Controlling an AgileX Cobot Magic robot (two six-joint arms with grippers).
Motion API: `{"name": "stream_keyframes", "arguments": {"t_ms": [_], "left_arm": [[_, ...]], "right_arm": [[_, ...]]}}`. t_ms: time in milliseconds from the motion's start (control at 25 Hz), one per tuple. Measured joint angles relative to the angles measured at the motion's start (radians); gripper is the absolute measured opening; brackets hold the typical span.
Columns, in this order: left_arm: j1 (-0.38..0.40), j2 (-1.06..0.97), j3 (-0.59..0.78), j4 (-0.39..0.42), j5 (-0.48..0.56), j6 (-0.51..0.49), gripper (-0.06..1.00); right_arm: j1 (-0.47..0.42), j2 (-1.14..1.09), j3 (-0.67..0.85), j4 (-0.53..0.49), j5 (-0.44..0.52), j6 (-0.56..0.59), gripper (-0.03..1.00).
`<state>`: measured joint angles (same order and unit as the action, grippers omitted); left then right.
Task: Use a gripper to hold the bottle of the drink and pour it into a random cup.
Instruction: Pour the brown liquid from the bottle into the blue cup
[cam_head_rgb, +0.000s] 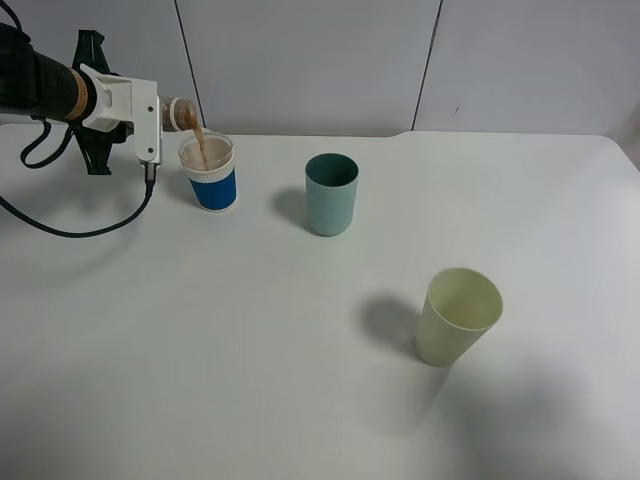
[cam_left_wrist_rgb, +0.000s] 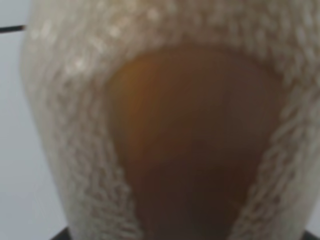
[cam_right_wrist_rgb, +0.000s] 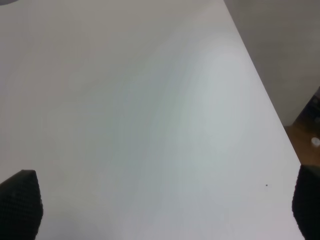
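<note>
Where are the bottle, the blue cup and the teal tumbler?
bottle (cam_head_rgb: 178, 113), exterior high view, on its beige neck.
blue cup (cam_head_rgb: 215, 188), exterior high view, on its blue body.
teal tumbler (cam_head_rgb: 331, 200), exterior high view, on its side wall.

Teal tumbler (cam_head_rgb: 331, 193), yellow-green tumbler (cam_head_rgb: 458, 315), white table (cam_head_rgb: 200, 350)

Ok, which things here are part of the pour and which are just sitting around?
In the job: left gripper, bottle, drink streaming out, blue paper cup catching it.
Lying about: teal tumbler, pale yellow-green tumbler.
</note>
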<state>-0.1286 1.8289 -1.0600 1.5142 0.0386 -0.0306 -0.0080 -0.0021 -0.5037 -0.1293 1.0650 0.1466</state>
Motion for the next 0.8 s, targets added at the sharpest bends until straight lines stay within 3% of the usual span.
{"name": "stream_keyframes", "arguments": {"t_ms": [800], "left_arm": [[0.000, 0.000, 0.000, 0.006, 0.026, 0.054, 0.33]], "right_arm": [[0.000, 0.000, 0.000, 0.000, 0.000, 0.000, 1.00]]}}
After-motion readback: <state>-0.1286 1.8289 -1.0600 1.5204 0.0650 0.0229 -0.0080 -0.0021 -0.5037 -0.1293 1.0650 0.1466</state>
